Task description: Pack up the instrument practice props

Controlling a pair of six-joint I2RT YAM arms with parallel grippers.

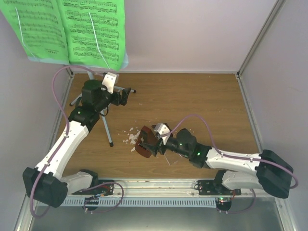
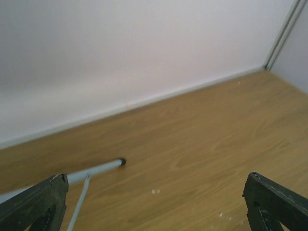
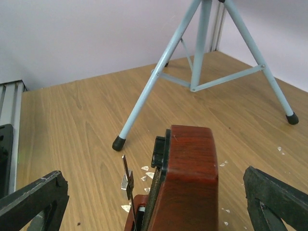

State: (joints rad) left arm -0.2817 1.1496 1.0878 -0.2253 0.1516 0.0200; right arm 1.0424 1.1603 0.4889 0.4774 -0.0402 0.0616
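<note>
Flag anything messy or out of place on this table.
White crumbs lie scattered over the wooden table around the metronome, mostly between it and the music stand's nearest tripod leg. They look like spilled debris rather than props. Nothing else stands out.

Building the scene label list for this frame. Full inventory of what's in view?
Sheet music: 1 spread, bright green, on the stand, far left.
Music stand: 1, pale blue, tripod legs on the table, far left.
Metronome: 1, reddish-brown, mid-table, between the right jaws.
Crumbs: many, white, scattered beside the metronome.
Table: 1, wood-brown.
Left arm: 1, white and black, jaws open and empty near the stand's legs.
Right arm: 1, white and black, jaws open either side of the metronome.
</note>
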